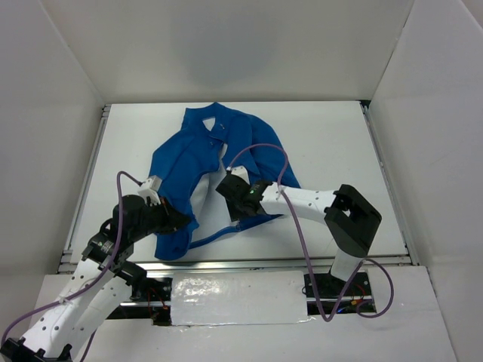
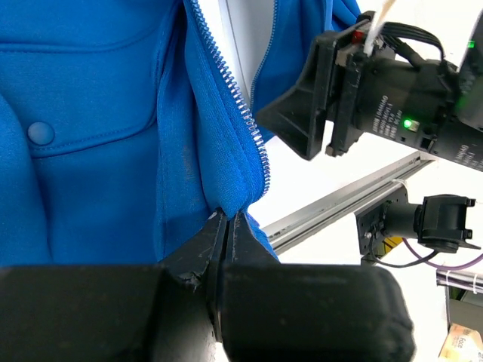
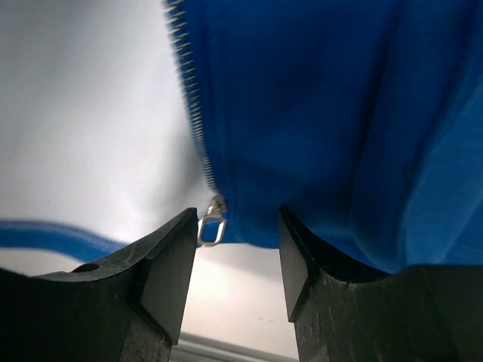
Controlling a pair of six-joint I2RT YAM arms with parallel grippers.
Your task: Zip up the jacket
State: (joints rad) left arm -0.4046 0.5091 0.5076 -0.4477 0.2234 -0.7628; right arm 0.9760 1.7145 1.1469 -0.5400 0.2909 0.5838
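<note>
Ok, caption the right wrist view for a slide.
Open right gripper brackets the zipper pull at the hem of the blue jacket.

A flat white tabletop (image 1: 339, 143) is lying inside a box of plain white wall panels (image 1: 241, 45), which are standing along its far, left and right sides. A silver metal rail (image 1: 249, 263) is running along the tabletop's near edge, and in the left wrist view that rail (image 2: 339, 205) is showing as a slanted, grooved strip. Just nearer than the rail, a glossy white sheet (image 1: 238, 300) is lying flat and catching the light.
</note>
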